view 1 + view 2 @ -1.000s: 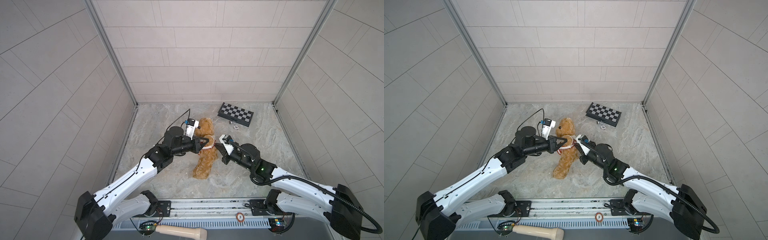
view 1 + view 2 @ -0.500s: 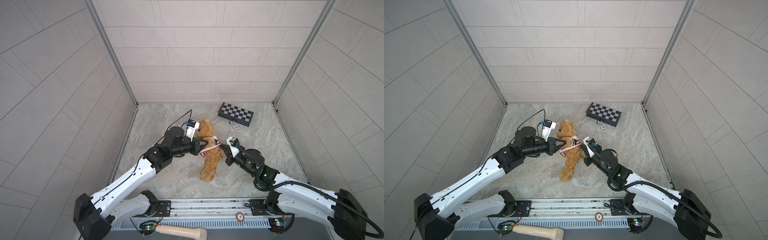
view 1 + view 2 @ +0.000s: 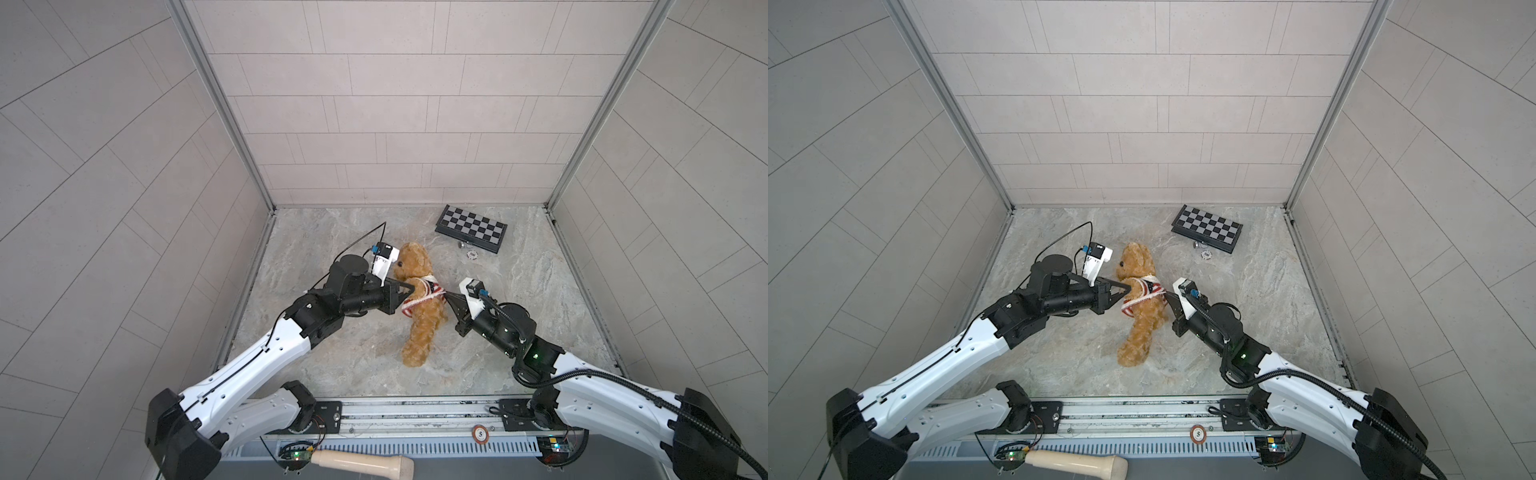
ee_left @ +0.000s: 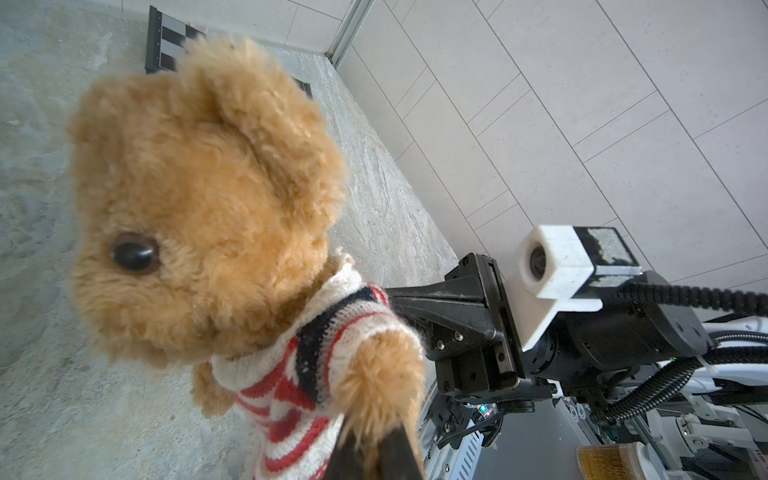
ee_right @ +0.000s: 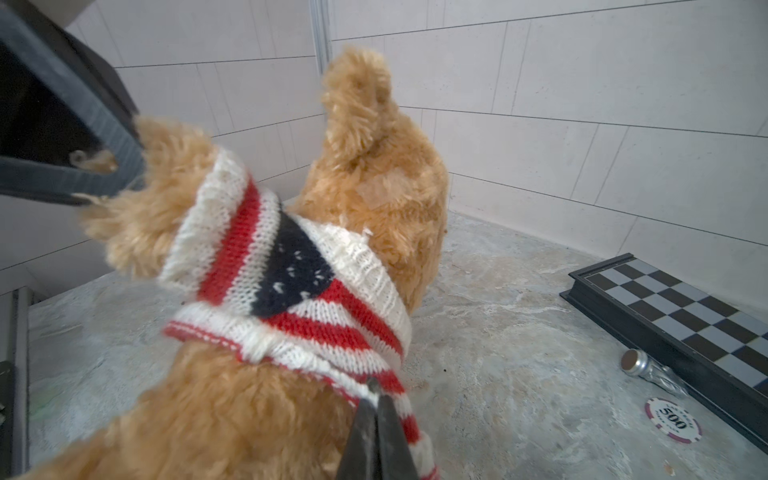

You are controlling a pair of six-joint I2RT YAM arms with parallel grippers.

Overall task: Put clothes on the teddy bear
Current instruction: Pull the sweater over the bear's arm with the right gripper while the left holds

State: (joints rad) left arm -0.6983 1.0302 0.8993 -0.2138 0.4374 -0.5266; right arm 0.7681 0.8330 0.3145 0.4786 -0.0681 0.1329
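Pale tiled walls (image 3: 395,124) enclose marbled floor (image 3: 540,299) with teddy bear (image 3: 424,324).

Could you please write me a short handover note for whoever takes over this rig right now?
Left gripper: shut on the teddy bear, holding the paw that pokes out of one sleeve.
Right gripper: shut on the sweater, pinching its hem.
Done: the sweater is over the head and bunched around the shoulders and chest.
Left: pull the hem down over the bare belly. I cannot tell whether the other arm is sleeved, so check it.
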